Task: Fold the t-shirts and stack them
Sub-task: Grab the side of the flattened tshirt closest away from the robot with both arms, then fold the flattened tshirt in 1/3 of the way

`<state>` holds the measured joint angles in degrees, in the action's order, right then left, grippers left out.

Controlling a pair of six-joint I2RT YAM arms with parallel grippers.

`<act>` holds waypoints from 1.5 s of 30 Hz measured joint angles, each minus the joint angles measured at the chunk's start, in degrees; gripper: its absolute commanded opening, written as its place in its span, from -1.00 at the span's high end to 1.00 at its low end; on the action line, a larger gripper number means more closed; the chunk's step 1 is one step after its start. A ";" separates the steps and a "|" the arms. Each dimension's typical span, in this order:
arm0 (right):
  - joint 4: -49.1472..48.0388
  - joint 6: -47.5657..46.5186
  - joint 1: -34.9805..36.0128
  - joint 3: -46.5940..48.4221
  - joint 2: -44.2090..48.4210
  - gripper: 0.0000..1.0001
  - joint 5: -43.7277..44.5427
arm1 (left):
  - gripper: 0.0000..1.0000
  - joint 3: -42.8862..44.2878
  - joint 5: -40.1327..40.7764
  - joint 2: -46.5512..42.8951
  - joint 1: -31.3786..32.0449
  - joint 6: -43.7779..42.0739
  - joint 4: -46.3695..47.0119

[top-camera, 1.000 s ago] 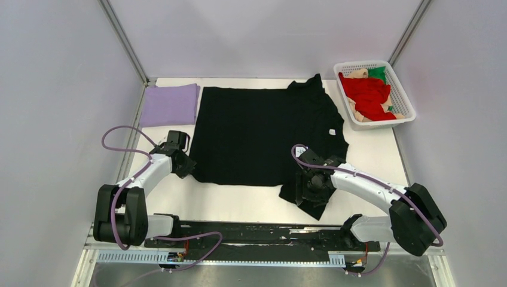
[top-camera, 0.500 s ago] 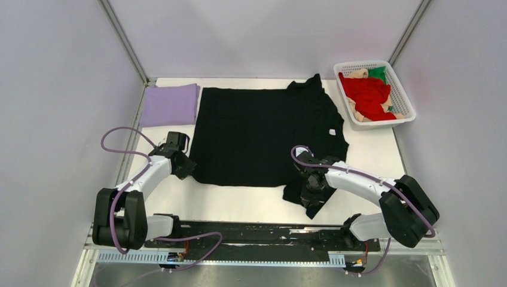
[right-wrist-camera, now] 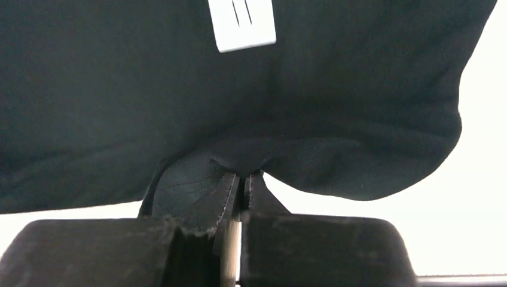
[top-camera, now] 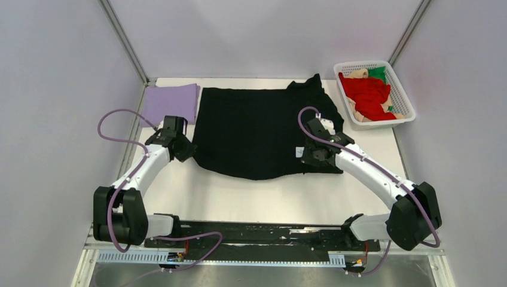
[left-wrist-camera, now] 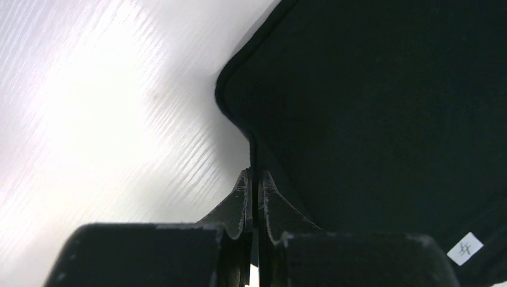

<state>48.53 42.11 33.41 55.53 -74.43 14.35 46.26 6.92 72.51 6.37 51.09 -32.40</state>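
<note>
Two pinches | left claw [left-wrist-camera: 254, 177]: flat hem | right claw [right-wrist-camera: 242, 179]: bunched fold | soft black t-shirt [top-camera: 251, 128]

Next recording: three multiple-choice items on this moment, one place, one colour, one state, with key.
1. Where does the lavender t-shirt lie? A. far left, beside the black t-shirt; B. draped over an arm; C. between the arm bases.
2. What colour is most cloth in the white basket? A. blue; B. yellow; C. red.
3. The right gripper is: A. open; B. shut on the black t-shirt; C. out of view.
1 A: it lies left of the black one. 2 C: a red t-shirt fills most of it. 3 B: its wrist view shows black cloth pinched, jaws closed.
</note>
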 measured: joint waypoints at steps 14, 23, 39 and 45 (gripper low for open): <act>-9.18 -12.04 -11.52 14.05 -14.36 0.92 0.31 | 1.00 13.92 0.31 16.04 -0.57 -0.68 3.06; -13.22 -18.10 -16.98 21.97 -25.79 0.77 -3.80 | 0.66 24.26 0.42 28.61 -1.38 -0.63 3.43; -16.98 -20.35 -21.88 30.16 -32.94 -1.00 -8.39 | -1.00 33.33 -1.03 31.04 -3.08 -1.81 2.12; -19.23 -19.96 -18.29 16.24 -24.26 -1.00 -17.44 | -1.00 26.91 -8.11 26.56 -2.40 -4.17 4.59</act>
<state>29.30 22.15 15.11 71.77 -98.70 -3.09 73.17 -1.19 99.07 3.97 46.92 -27.81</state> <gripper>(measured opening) 0.998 0.997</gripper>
